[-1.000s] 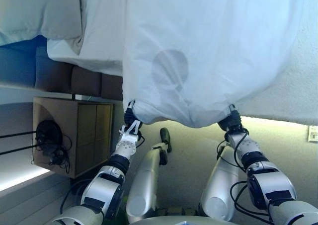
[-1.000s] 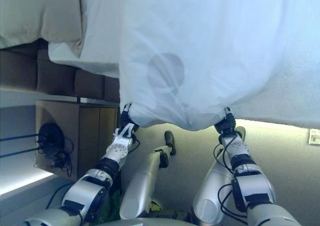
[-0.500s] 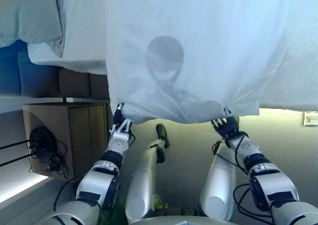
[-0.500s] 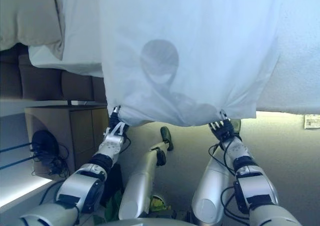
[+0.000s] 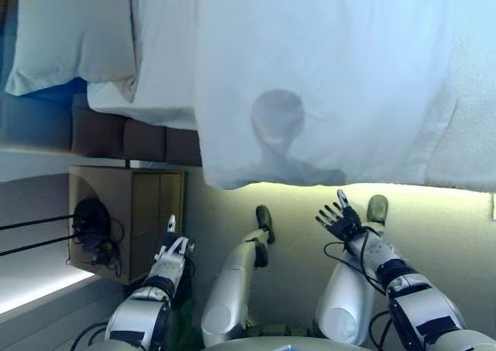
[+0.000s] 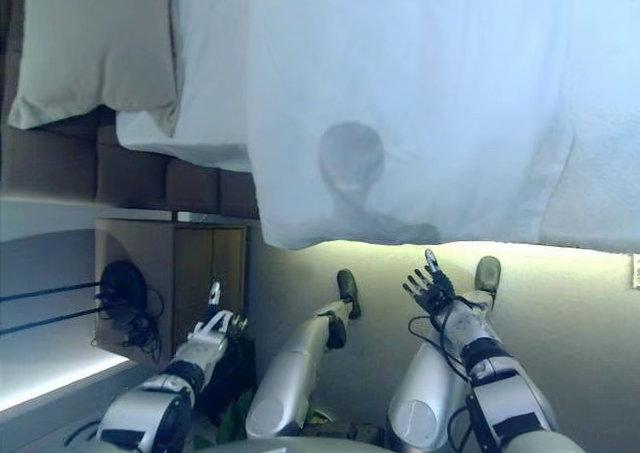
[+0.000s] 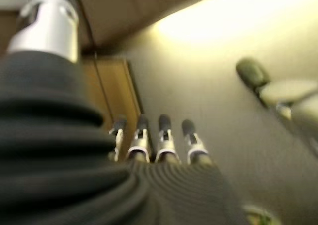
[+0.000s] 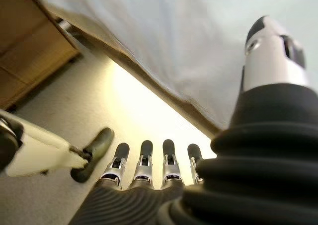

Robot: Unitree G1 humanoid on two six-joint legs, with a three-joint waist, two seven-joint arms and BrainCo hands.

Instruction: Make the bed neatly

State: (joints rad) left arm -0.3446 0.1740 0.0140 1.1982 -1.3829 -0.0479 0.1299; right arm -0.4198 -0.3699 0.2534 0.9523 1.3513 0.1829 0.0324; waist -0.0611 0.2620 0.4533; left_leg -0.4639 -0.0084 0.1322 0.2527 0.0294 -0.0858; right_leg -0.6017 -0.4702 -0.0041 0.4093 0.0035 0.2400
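Sheet (image 5: 325, 80) lies over the bed, hem hanging past the edge; both hands below it, apart from it; left hand (image 5: 172, 252) fingers straight, empty; right hand (image 5: 339, 221) splayed wide, empty; pillow (image 5: 74, 29) at head; risk: hem hangs uneven, corner by nightstand (image 5: 128, 219) may stay untucked.

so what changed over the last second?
Both hands let go of the white sheet's lower edge and dropped away: left hand and right hand are now open and empty, below it. The sheet hangs over the bedside. Pillow and wooden nightstand stayed put.
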